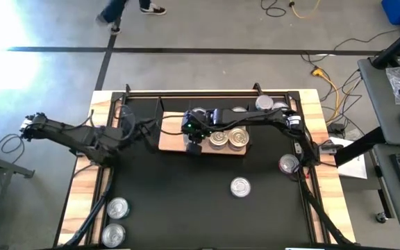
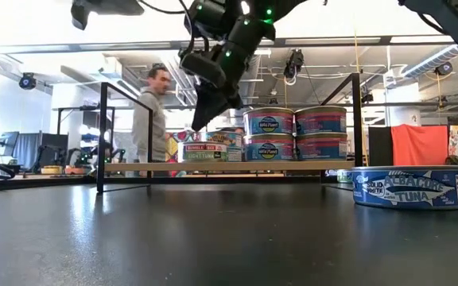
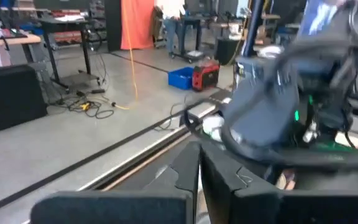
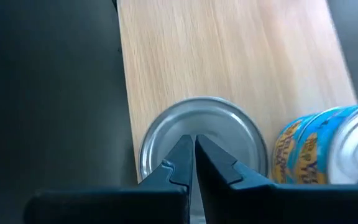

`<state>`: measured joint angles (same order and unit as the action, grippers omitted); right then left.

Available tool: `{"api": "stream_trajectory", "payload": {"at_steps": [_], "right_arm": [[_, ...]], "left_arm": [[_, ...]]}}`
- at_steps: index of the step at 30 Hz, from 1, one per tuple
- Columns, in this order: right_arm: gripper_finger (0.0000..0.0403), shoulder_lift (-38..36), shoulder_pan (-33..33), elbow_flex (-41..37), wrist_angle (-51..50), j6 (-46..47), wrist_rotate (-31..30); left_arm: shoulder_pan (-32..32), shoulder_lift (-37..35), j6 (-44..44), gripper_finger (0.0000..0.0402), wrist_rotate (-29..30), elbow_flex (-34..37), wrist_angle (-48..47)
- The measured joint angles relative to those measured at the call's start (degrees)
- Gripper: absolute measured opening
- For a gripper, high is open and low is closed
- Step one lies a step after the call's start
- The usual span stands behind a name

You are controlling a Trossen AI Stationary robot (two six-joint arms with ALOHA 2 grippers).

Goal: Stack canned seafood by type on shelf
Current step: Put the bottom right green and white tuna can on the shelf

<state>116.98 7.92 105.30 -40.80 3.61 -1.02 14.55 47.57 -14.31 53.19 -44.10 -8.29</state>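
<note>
Black mat point(image 1: 186, 194) carries the shelf point(image 1: 169, 142) — stacked cans point(image 2: 295, 133); right end effector point(image 4: 191, 163) clenched, empty, above one.

Right gripper point(image 1: 194, 137) over shelf point(image 1: 169, 141) left part; 2 tins point(image 1: 228, 138) beside; left gripper point(image 1: 32, 126) off table.

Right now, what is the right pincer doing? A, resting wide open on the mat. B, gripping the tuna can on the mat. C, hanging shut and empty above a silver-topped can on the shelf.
C: the right pincer is shut, empty, above the silver-topped can on the shelf.
</note>
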Motion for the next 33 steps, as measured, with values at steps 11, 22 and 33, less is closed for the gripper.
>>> {"api": "stream_trajectory", "payload": {"at_steps": [11,22,33], "right_arm": [[0.0009,2.3,0.0,-1.4,1.5,0.3,0.0],[0.0009,2.4,0.0,-1.3,-2.2,-0.4,-0.5],[0.0012,2.5,0.0,1.5,-4.9,-0.6,-0.5]], "left_arm": [[0.0,-4.0,0.1,0.0,1.7,0.0,-5.1],[0.0,-4.2,-1.7,0.0,1.8,0.0,-8.3],[0.0,-4.5,0.6,0.0,3.3,0.0,-8.4]]}}
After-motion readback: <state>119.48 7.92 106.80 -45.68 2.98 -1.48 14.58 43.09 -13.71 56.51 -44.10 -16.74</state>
